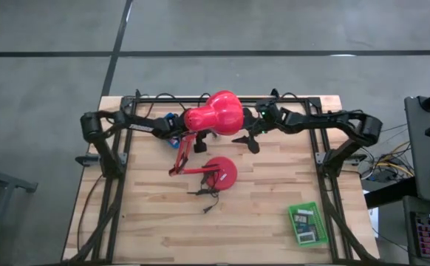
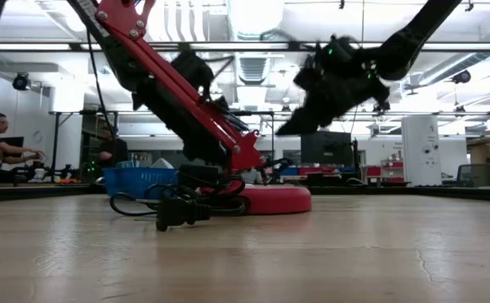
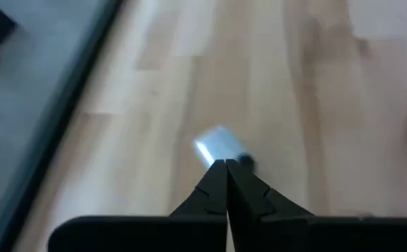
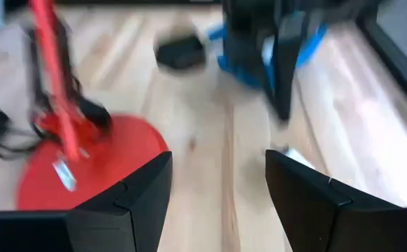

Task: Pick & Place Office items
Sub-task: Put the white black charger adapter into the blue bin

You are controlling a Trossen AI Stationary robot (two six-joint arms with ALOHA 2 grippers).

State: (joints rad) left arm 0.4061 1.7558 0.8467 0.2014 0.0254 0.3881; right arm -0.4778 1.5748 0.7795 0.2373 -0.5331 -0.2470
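Left wrist view: left tool (image 3: 226, 168) closed (empty) near a white piece (image 3: 217, 145); right tool (image 4: 217, 183) wide.

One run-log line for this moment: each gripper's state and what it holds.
left gripper: shut, empty, above small pale item on table | right gripper: open, empty, near red lamp | green tray: front right corner

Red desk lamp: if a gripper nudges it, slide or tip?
Probably tips before it slides: the red desk lamp carries its bulky head far out from the small round base on a slanted arm. Its trailing cord may drag. The right gripper is open nearby.
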